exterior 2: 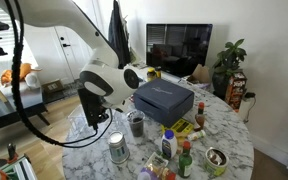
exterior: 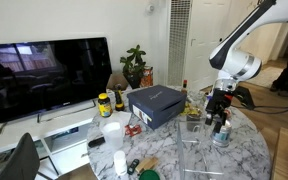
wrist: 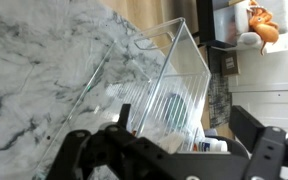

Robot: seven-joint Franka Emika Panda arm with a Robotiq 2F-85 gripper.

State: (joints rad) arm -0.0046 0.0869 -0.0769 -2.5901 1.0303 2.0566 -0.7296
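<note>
My gripper [wrist: 170,152] stands open with nothing between its fingers. It hangs just above a clear plastic bin [wrist: 172,88] on the marble table [wrist: 34,70]. Through the bin's ribbed wall I see a blurred round dark shape. Beside the bin, away from the jaws, is a small white bottle [wrist: 212,146]. In both exterior views the gripper [exterior: 218,110] [exterior 2: 97,117] points down over the table's edge, close to the bin [exterior: 198,140]. The dark blue box [exterior: 156,104] [exterior 2: 164,97] lies apart from it at the table's middle.
A white cup [exterior: 112,133] and a yellow-lidded jar [exterior: 104,103] stand near the box. A tin can [exterior 2: 117,148], a glass jar [exterior 2: 136,124], several small bottles [exterior 2: 169,143] and a bowl [exterior 2: 217,160] crowd the table. A television [exterior: 44,75] and a plant [exterior: 134,65] stand behind.
</note>
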